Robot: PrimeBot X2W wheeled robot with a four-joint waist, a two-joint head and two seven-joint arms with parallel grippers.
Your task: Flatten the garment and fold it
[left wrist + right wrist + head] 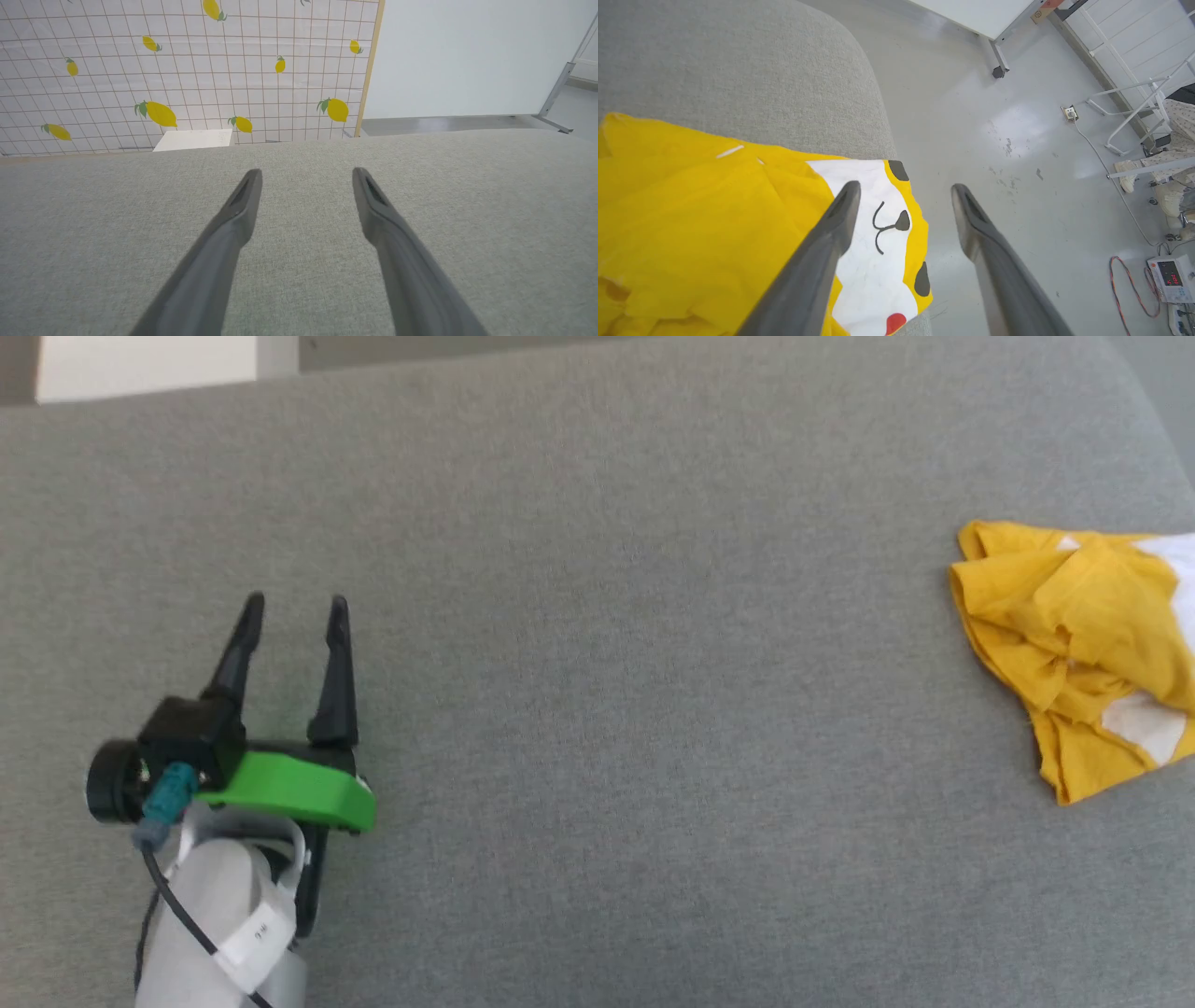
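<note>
The yellow T-shirt (1074,644) lies crumpled at the right edge of the grey cushioned surface (597,709), cut off by the head view's border. In the right wrist view the T-shirt (691,224) shows its printed face with a white patch, black nose and red dot, and it reaches the surface's edge. My right gripper (903,191) hovers open above that edge, its left finger over the print, nothing between the fingers. My left gripper (294,611) stands open at the lower left, far from the shirt. The left gripper (306,175) hangs empty over bare fabric.
A lemon-patterned tiled wall (187,70) and a white box (194,139) lie beyond the surface's far edge. Past the right edge is glossy grey floor (1008,140) with a cable, a small device (1169,275) and white metal frames.
</note>
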